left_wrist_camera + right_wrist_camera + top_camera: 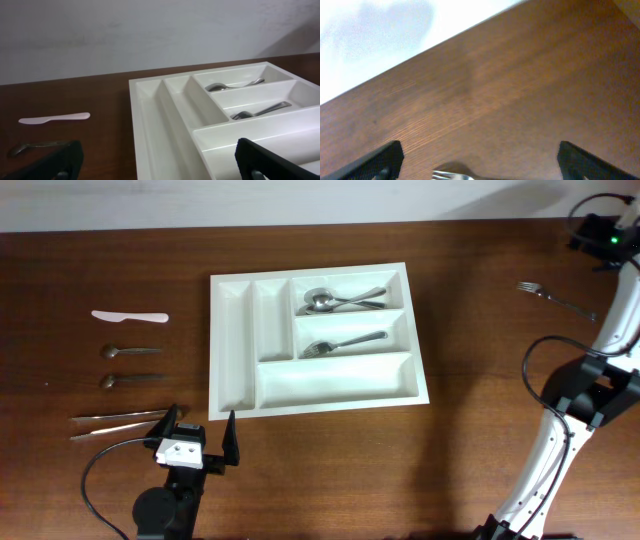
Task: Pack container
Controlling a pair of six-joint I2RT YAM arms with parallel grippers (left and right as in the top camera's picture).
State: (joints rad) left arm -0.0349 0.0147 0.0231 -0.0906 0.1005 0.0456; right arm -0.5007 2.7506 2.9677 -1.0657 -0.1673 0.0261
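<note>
We record a wooden surface point(480, 410) carrying the white cutlery tray point(335, 380) at its centre. The left end effector point(200, 428) sits spread wide near a tray corner; the right end effector point(480, 150), likewise wide, hangs over a loose fork point(555, 298) at far right.

Your left pincer point(200, 423) had black fingers point(233, 442) and a white plate point(182, 448); a black cable point(95, 470) looped behind. Your right arm point(555, 445) was white-linked, black-jointed, with a green light point(612, 240) on top.
</note>
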